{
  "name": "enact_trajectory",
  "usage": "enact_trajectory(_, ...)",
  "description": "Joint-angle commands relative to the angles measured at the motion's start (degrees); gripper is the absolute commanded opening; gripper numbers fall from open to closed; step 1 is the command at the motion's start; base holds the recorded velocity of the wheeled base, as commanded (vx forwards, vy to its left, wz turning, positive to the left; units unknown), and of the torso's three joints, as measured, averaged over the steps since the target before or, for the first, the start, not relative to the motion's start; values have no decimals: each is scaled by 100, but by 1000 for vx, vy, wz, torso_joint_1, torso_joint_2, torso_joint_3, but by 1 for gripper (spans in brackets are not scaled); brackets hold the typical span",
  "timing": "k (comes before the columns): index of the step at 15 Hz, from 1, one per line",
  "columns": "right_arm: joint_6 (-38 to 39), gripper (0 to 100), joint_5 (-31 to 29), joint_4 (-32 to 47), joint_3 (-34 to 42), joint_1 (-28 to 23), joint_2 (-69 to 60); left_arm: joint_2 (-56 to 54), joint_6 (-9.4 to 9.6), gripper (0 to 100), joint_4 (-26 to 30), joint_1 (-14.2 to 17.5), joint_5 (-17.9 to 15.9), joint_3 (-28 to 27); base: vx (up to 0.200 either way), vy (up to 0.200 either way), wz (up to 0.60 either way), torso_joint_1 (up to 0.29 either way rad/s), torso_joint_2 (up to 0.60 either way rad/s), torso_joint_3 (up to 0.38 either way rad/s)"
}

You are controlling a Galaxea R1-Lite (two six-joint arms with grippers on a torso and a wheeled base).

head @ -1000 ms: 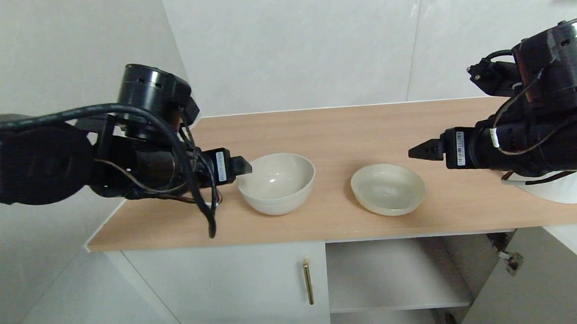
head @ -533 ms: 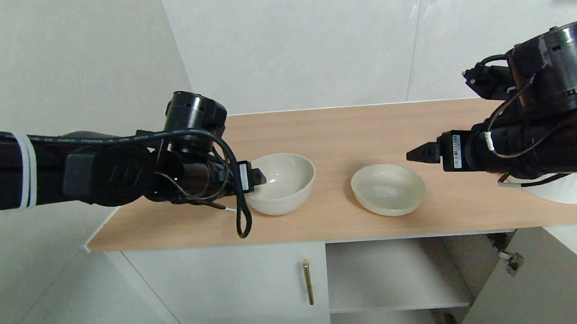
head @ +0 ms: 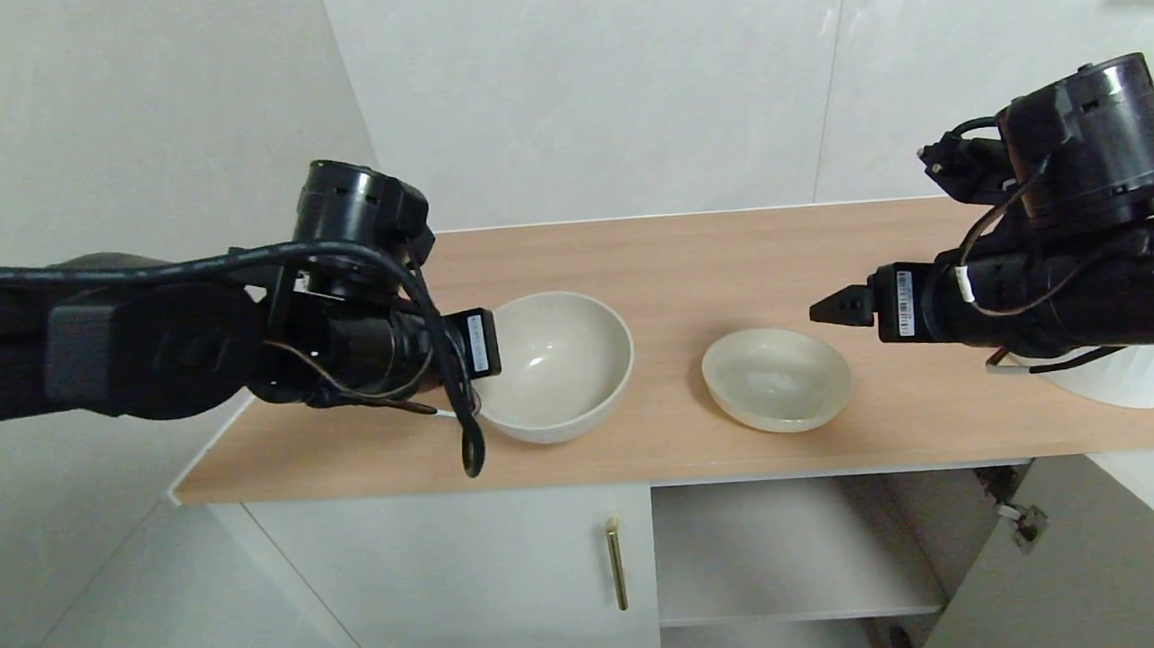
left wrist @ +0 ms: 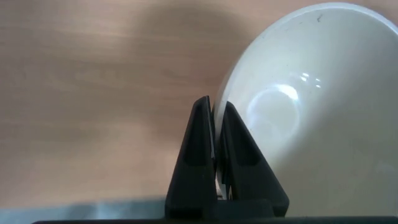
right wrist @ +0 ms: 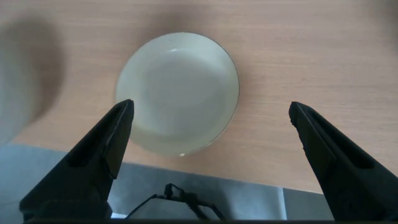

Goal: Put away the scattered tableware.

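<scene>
A long wooden desk [head: 713, 256] is shown against a white tiled wall. Under it, below and to the right of the deep bowl [head: 564, 365], a white cabinet compartment [head: 781, 552] is seen open, with a shelf inside. Directly below the bowl, a closed door is marked by a gold handle [head: 616, 562]. A white container [head: 1131, 380] is placed far to the right of the deep bowl, partly hidden behind the right arm. The deep bowl itself, cream coloured, is found toward the desk's left end, near the front edge. A shallow dish [head: 777, 377] is set on the desk just right of the deep bowl, not touching it. The left gripper [head: 490, 344] is pressed to the deep bowl's left side, and its fingers [left wrist: 199, 137] are clamped on the rim, one inside and one outside. The right gripper [head: 831, 306] is held well to the right of the deep bowl, above the desk beyond the dish. Its fingers [right wrist: 93, 162] are spread wide and nothing is held.
</scene>
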Motion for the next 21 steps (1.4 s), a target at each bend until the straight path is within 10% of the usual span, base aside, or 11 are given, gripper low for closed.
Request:
enact_trajectory(1, 40, 100, -18, 21, -82, -131, 345, -789, -17, 0, -73, -146, -291, 366, 0, 0, 0, 0, 0, 0)
enact_trajectory(6, 49, 100, -71, 3, -196, -403, 1180, -1229, 106, 0, -1128, -146, -449, 1166, 0, 0, 0, 0, 0, 0)
enact_trajectory(12, 67, 100, -115, -102, -249, -456, 1514, -1299, 150, 0, -1145, -155, -449, 1192, 0, 0, 0, 0, 0, 0)
enact_trajectory(13, 76, 0, -124, -111, -258, -456, 1514, -1308, 159, 0, -1145, -155, -449, 1192, 0, 0, 0, 0, 0, 0)
enact_trajectory(21, 225, 0, -80, -129, -258, -412, 1329, -1703, 467, 0, -1400, -225, -467, 1799, 0, 0, 0, 0, 0, 0)
